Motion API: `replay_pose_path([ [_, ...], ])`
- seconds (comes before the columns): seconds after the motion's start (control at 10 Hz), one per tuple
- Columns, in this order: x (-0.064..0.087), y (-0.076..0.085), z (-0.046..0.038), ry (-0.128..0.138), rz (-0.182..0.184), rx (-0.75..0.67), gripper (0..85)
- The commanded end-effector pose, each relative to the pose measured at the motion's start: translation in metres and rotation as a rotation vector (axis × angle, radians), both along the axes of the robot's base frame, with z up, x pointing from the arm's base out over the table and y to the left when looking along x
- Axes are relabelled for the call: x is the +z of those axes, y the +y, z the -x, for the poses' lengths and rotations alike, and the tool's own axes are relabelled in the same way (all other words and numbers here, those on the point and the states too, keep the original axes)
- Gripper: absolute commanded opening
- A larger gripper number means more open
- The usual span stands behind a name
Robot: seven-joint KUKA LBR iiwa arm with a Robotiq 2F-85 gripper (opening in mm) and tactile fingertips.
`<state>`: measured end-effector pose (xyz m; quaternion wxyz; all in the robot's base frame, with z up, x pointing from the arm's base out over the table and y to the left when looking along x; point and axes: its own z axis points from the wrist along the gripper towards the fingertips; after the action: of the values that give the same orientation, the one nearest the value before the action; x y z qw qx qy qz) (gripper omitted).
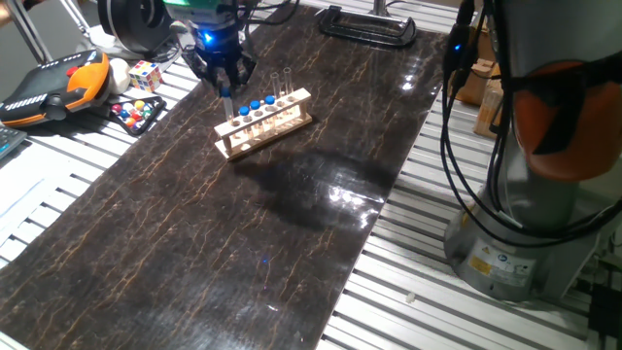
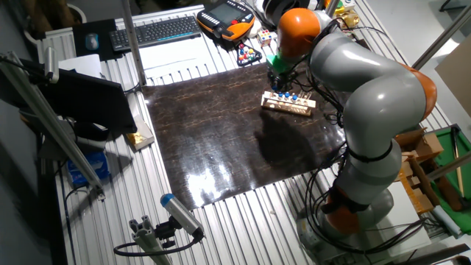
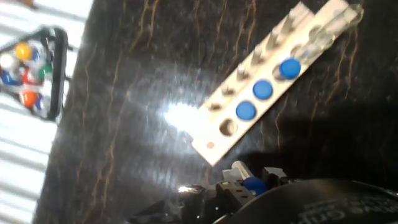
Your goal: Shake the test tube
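A wooden rack (image 1: 277,126) stands on the dark mat and holds three blue-capped test tubes (image 1: 256,105) and two taller clear tubes without caps (image 1: 282,86). In the hand view the rack (image 3: 211,146) shows the three blue caps (image 3: 262,89) and one bare hole at its near end. My gripper (image 1: 224,86) hangs just above the rack's left end and is shut on the fourth test tube (image 1: 225,101), lifted clear of the rack. Its blue cap (image 3: 254,184) sits between my fingers (image 3: 231,186). In the other fixed view the gripper (image 2: 278,79) is over the rack (image 2: 288,104).
A black triangle of coloured balls (image 1: 136,114) (image 3: 31,68) and a Rubik's cube (image 1: 145,75) lie left of the mat. An orange teach pendant (image 1: 53,83) is further left. A black clamp (image 1: 367,24) sits at the mat's far edge. The robot base (image 1: 525,224) stands to the right.
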<state>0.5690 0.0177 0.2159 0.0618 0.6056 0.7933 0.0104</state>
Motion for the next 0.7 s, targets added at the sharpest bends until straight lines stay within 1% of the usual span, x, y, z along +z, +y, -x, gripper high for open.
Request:
replay_pose_path([
  [0.0,-0.002,-0.003,-0.0033,-0.005,0.003,-0.051,0.7],
  [0.1,-0.003,-0.006,-0.0058,-0.009,0.000,-0.092,0.7],
  [0.3,-0.005,-0.013,-0.0091,-0.011,-0.018,-0.180,0.7],
  [0.4,-0.004,-0.017,-0.0097,-0.011,-0.026,-0.211,0.7],
  [0.6,-0.008,-0.022,-0.0109,-0.005,-0.028,-0.237,0.7],
])
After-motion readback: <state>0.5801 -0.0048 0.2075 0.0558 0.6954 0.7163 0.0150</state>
